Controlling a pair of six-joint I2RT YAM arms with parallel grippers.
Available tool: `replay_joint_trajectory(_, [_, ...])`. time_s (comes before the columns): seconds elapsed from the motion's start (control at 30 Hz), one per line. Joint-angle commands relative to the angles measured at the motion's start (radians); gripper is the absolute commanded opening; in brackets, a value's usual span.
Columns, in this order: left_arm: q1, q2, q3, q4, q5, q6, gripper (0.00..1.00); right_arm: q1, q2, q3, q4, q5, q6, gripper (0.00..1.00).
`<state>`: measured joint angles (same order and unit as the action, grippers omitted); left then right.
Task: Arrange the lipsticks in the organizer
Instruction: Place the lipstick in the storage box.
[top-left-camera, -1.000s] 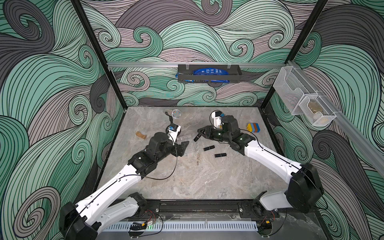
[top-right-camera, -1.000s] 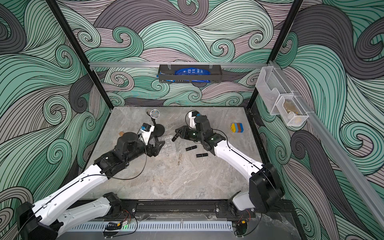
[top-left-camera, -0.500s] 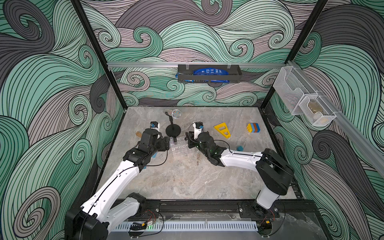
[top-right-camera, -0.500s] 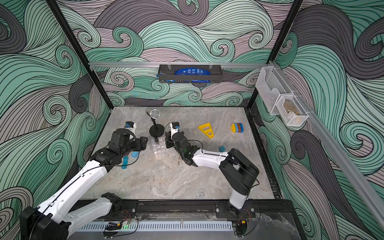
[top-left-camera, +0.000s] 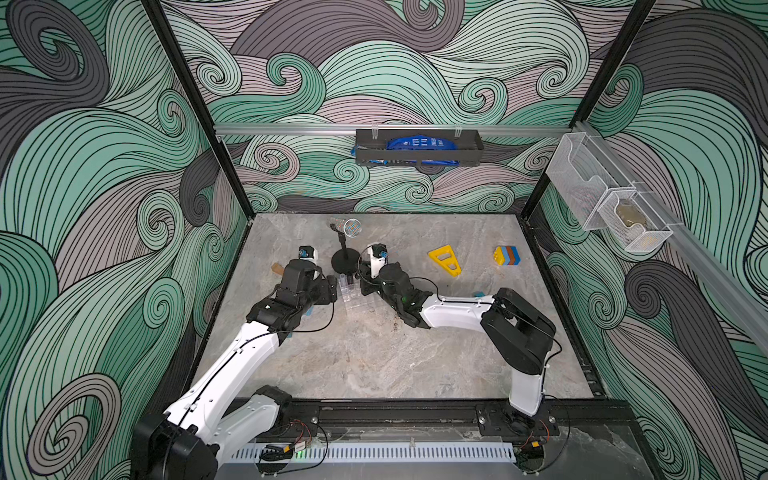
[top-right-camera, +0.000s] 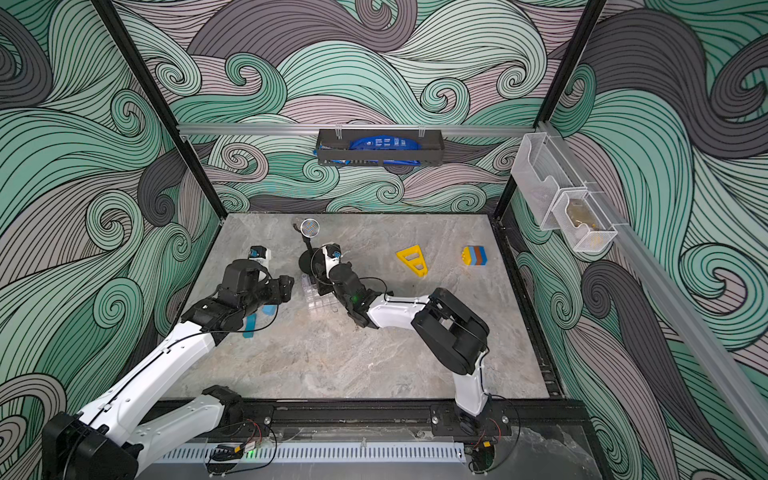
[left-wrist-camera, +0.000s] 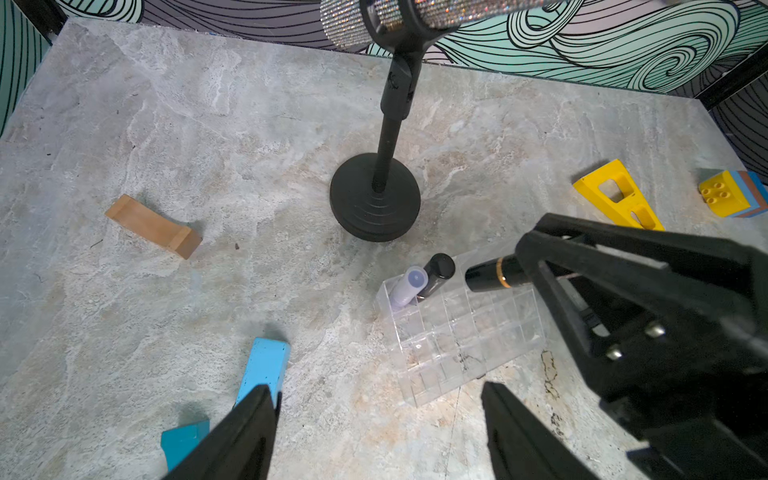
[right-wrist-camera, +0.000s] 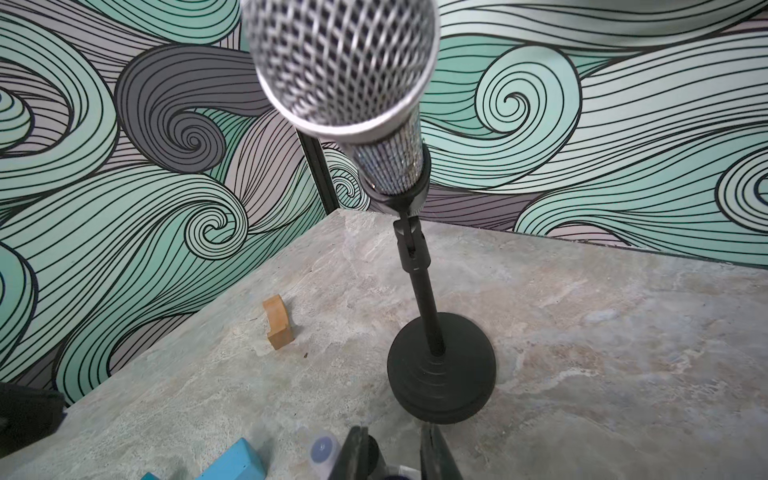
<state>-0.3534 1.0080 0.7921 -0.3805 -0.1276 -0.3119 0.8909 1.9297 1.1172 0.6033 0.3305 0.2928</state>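
One wooden block (left-wrist-camera: 151, 226) leftmost | blue block (left-wrist-camera: 266, 365) beside left gripper (left-wrist-camera: 378, 432), which is spread wide and empty | organizer (left-wrist-camera: 478, 332) between both grippers, microphone stand (left-wrist-camera: 374, 208) just behind | lavender lipstick (left-wrist-camera: 409, 286), black lipstick (left-wrist-camera: 438, 270) standing in adjacent corner cells | right gripper (left-wrist-camera: 530, 266) clamped on gold-banded lipstick (left-wrist-camera: 490, 275), tilted over organizer | yellow wedge (left-wrist-camera: 619, 195), stacked bricks (left-wrist-camera: 731, 193) rightmost

The organizer (left-wrist-camera: 461, 332) sits on the counter (left-wrist-camera: 208, 124) before the microphone stand (left-wrist-camera: 374, 208). Two lipsticks (left-wrist-camera: 434, 272) stand in neighbouring cells at its corner nearest the stand; a third lipstick (left-wrist-camera: 490, 274) hangs over it, right of them (in the right gripper (left-wrist-camera: 530, 266)). A lone block (left-wrist-camera: 153, 226) lies left of the stand, two blocks (left-wrist-camera: 266, 365) left of the organizer, a wedge (left-wrist-camera: 625, 201) and stacked bricks (left-wrist-camera: 723, 195) well right.
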Motion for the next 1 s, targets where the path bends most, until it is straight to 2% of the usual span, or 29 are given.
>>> replay_joint_trajectory(0.0, [0.009, -0.003, 0.001, 0.014, -0.001, -0.010, 0.79, -0.001, 0.032, 0.036, 0.026, -0.007, -0.010, 0.05])
replay_joint_trajectory(0.4, [0.011, -0.002, -0.002, 0.022, 0.009, -0.009, 0.79, -0.029, 0.124, 0.079, 0.023, -0.035, -0.022, 0.04])
replay_joint_trajectory(0.7, [0.013, -0.004, -0.007, 0.026, 0.015, -0.013, 0.79, 0.005, 0.160, 0.098, -0.032, 0.064, -0.073, 0.06])
replay_joint_trajectory(0.8, [0.014, -0.005, -0.012, 0.027, 0.016, -0.015, 0.79, 0.014, 0.160, 0.110, -0.051, 0.078, -0.077, 0.12])
replay_joint_trajectory(0.97, [0.014, -0.006, -0.015, 0.027, 0.014, -0.017, 0.78, 0.016, 0.138, 0.135, -0.108, 0.084, -0.044, 0.32])
